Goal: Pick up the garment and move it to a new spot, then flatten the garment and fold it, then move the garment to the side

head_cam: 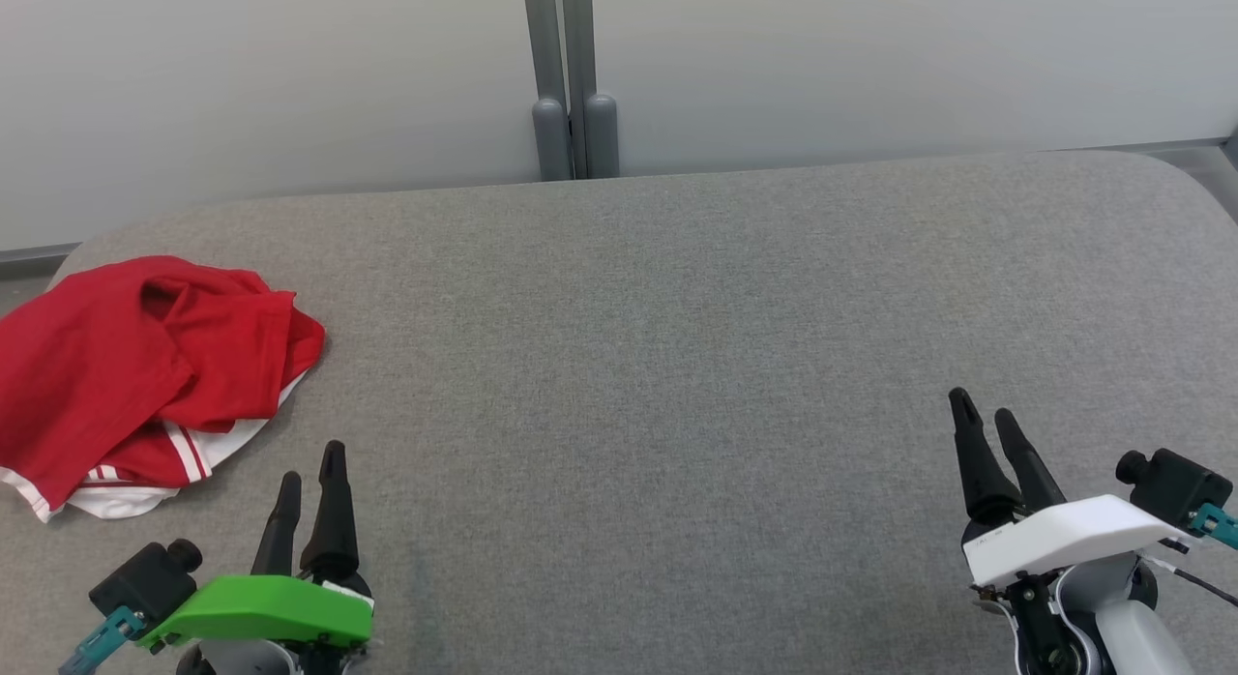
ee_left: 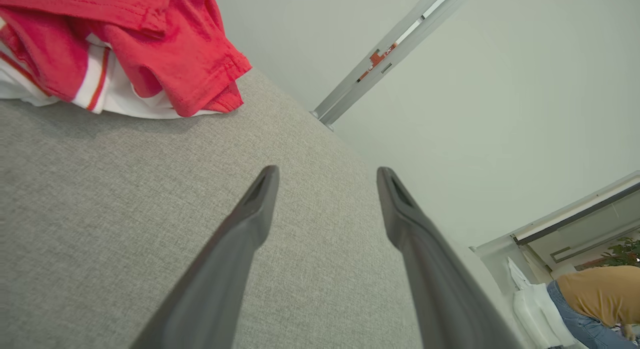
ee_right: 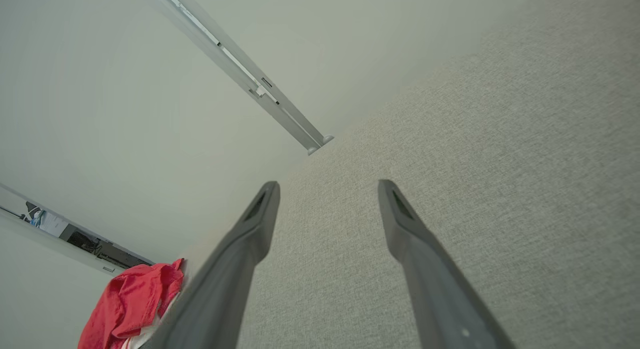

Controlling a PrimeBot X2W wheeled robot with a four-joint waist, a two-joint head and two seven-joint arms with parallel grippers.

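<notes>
A crumpled red garment (head_cam: 135,366) with white trim and red-white stripes lies bunched at the left edge of the grey table (head_cam: 677,366). It also fills the upper left of the left wrist view, garment (ee_left: 150,44), and sits small at the lower left of the right wrist view, garment (ee_right: 130,304). My left gripper (head_cam: 311,462) hovers open just below and to the right of the garment, apart from it, nothing between its fingers. Far off at the lower right, my right gripper (head_cam: 985,409) stands open and empty. In their own wrist views the left gripper (ee_left: 327,174) and right gripper (ee_right: 327,189) show spread fingers over bare fabric.
A pale wall with a grey double post (head_cam: 573,85) runs behind the table's far edge. The table's corners are rounded. A person in a tan top and jeans (ee_left: 595,299) bends at the lower right of the left wrist view, away from the table.
</notes>
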